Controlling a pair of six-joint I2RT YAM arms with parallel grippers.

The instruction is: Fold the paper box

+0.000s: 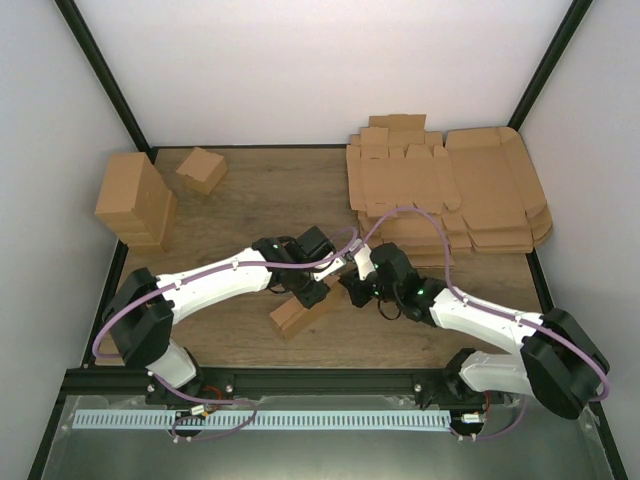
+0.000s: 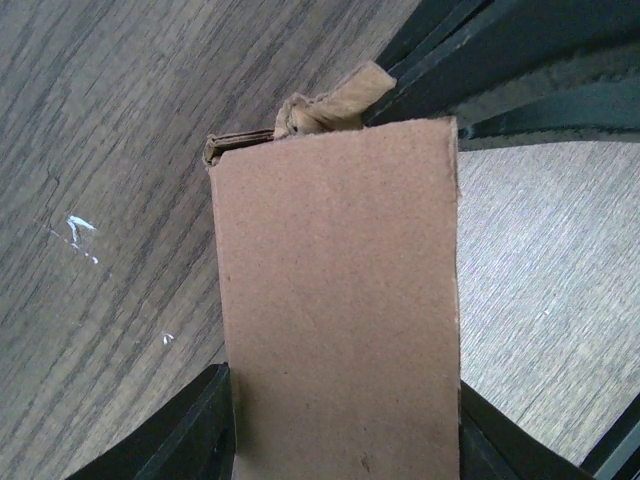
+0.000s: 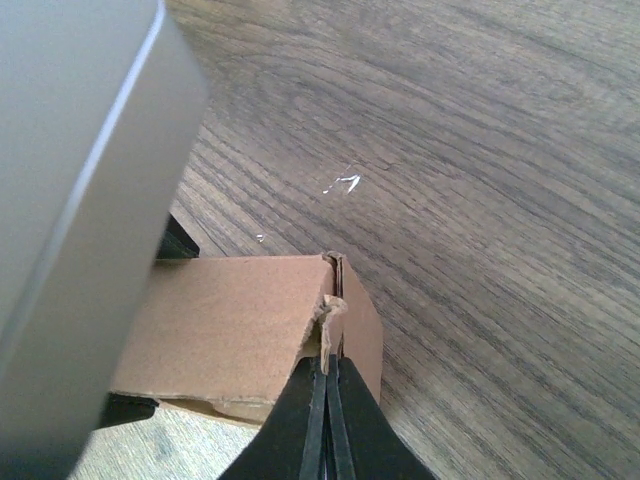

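Cardboard, light and easily creased: my left fingers (image 2: pixel 200 440) clamp the box (image 2: pixel 340 300) by its flat sides; right fingers (image 3: pixel 300 425), pressed together, touch its crumpled tab (image 3: pixel 330 308).

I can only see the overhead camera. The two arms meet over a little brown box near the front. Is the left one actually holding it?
Observer: Yes. The left wrist view shows the paper box clamped between the fingers of the left gripper, with a broad plain face towards the camera.
Operator: And the right arm?
Observer: The right gripper is shut, fingers pressed together, with its tips at a crumpled tab on the box's end.
Operator: Is that end folded neatly?
Observer: No. The tab sticks out, bent and frayed.
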